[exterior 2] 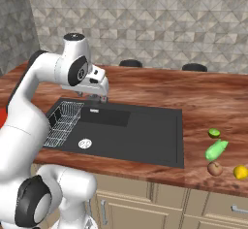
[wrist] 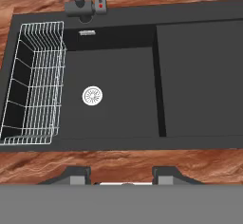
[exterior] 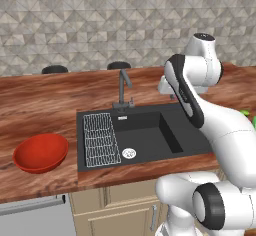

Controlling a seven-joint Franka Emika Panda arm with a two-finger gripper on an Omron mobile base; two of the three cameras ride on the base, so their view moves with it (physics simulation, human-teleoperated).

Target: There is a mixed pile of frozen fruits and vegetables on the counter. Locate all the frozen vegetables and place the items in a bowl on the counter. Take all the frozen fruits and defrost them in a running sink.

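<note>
Above the black sink (wrist: 114,90), the gripper (wrist: 122,175) hangs open and empty. Right of the basin on the table (exterior 2: 203,97) lies the pile (exterior 2: 220,153); its small, hard, likely slippery pieces probably need gripping across their middles.

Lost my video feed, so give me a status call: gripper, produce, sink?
Gripper open, empty, above black rectangular sink. Four small produce pieces on reddish-brown wood counter, right of sink. Glossy red bowl empty, left. Nothing in the way.
</note>
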